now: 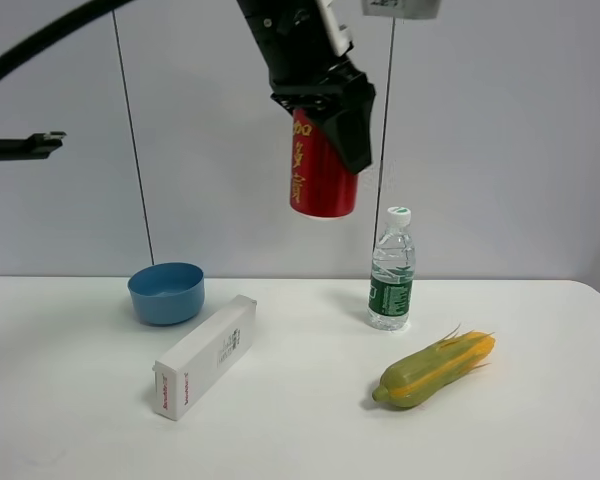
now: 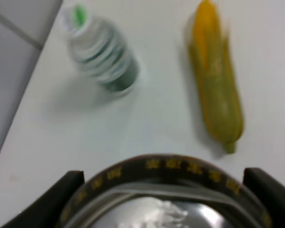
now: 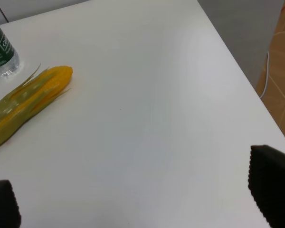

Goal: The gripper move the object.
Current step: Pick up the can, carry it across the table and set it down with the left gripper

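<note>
My left gripper (image 1: 325,118) is shut on the red drink can (image 1: 320,185) and holds it upright, high above the back middle of the white table (image 1: 310,440). The can has yellow Chinese characters. In the left wrist view the can's silver top and black band (image 2: 166,167) fill the space between the two black fingers, where the left gripper (image 2: 161,209) closes on it. My right gripper (image 3: 137,194) is open and empty over the bare right part of the table; it does not show in the exterior view.
A clear green-labelled water bottle (image 1: 392,275) stands below and right of the can. A yellow-green corn cob (image 1: 435,370) lies in front of it. A blue bowl (image 1: 166,292) and a white box (image 1: 205,355) lie left. The table's right edge (image 3: 237,61) is near.
</note>
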Motion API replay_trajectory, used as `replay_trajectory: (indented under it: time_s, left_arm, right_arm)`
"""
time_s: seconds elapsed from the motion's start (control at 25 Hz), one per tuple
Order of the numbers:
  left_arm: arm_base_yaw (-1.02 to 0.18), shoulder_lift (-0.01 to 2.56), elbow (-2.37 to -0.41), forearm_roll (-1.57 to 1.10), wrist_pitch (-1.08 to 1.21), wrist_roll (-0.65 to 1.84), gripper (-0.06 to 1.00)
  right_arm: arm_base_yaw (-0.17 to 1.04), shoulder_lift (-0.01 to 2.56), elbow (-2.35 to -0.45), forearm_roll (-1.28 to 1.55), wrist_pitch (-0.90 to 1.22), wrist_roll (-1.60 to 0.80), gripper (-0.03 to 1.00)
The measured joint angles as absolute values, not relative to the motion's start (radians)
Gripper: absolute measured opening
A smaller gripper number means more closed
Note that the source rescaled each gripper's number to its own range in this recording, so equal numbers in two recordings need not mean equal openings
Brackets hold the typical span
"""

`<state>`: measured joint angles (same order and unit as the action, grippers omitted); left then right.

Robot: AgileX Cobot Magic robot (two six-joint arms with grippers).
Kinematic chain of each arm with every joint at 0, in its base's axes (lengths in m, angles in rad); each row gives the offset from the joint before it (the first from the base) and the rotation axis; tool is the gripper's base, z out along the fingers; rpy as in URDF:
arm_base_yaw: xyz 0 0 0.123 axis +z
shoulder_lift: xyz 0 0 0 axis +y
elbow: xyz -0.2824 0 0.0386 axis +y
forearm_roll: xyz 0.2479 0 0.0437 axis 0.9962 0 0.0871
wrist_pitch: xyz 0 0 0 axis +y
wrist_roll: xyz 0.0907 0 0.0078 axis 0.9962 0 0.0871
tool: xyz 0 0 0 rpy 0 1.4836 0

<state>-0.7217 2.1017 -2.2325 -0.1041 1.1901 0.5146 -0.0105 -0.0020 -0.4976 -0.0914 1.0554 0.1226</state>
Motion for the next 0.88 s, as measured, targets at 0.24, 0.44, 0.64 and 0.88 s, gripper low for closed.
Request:
replay_trajectory:
  time_s: [0.24,0.44,0.64,0.88]
  left_arm:
    - [-0.875,2.114,-2.229,-0.105,1.083,0.511,0.01]
    - [-0.958,2.181,-2.229,-0.108,1.002,0.511,0.01]
    - [-0.982,2.268,-2.229,-0.109,0.932,0.49,0.01]
    - [-0.981,2.367,-2.229,-0.106,0.785,0.443,0.01]
  right_arm:
    - [-0.011,-0.002,-0.498,-0.091,1.055,0.123,1.0]
    - [-0.011,-0.002,-0.498,-0.091,1.055,0.123,1.0]
    - [-0.011,-0.002,-0.498,-0.091,1.055,0.123,1.0]
    - [-0.011,-0.002,-0.498,-0.091,1.055,0.123,1.0]
